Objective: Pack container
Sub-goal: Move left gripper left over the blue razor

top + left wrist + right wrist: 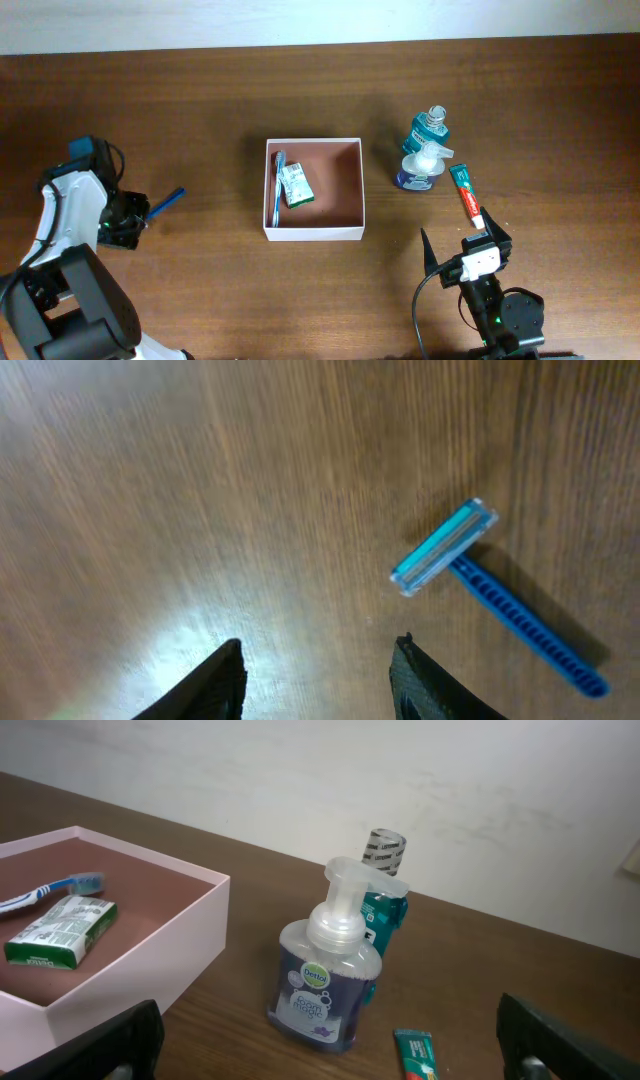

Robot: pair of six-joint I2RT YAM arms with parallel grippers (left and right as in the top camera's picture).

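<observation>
Wood tabletop (200,100). Overhead: container (313,233) lies between left gripper (133,216) and right gripper (462,238). Left wrist: jaws apart, empty; blue razor (510,612) just ahead-right. Right wrist: jaws wide apart, empty; pump bottle (325,980) ahead, container ahead-left.

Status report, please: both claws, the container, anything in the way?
Left claw open, razor just beside it. Right claw open, empty. Container holds toothbrush and green packet. Nothing blocking it.
</observation>
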